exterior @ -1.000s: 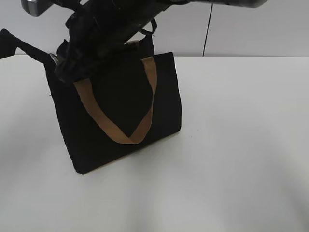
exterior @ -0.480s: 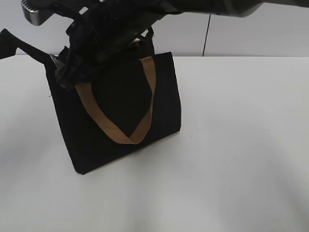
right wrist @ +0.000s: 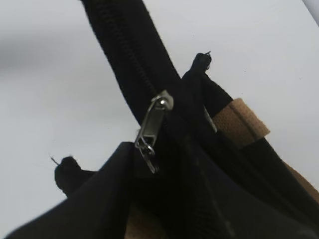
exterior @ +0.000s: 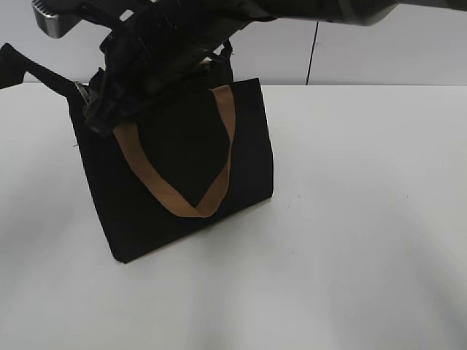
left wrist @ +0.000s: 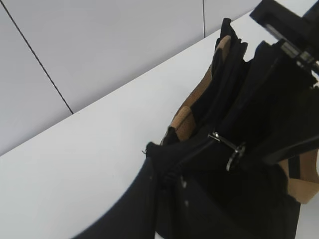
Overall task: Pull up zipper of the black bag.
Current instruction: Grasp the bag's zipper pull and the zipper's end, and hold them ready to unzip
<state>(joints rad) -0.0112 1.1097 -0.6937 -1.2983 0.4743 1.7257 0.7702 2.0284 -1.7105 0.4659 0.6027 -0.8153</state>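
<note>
The black bag (exterior: 182,146) stands upright on the white table, one tan handle (exterior: 157,186) hanging down its front. The zipper (exterior: 82,90), a small silver slider, sits at the bag's top left corner. In the right wrist view (right wrist: 152,127) its ring pull runs down between my right gripper's (right wrist: 154,179) dark fingers, which are closing on it. That arm reaches across from the upper right (exterior: 98,113). My left gripper (left wrist: 167,199) is shut on the black zip tail at that corner; the tail (exterior: 36,69) stretches off to the left. The slider also shows in the left wrist view (left wrist: 227,149).
The white table (exterior: 350,219) extends right of and in front of the bag. A light wall with a dark vertical seam (exterior: 314,44) stands behind. The second tan handle (left wrist: 182,122) lies on the bag's far side.
The right arm has edged slightly down over the bag's top left corner. The bag and its handle have not moved.
</note>
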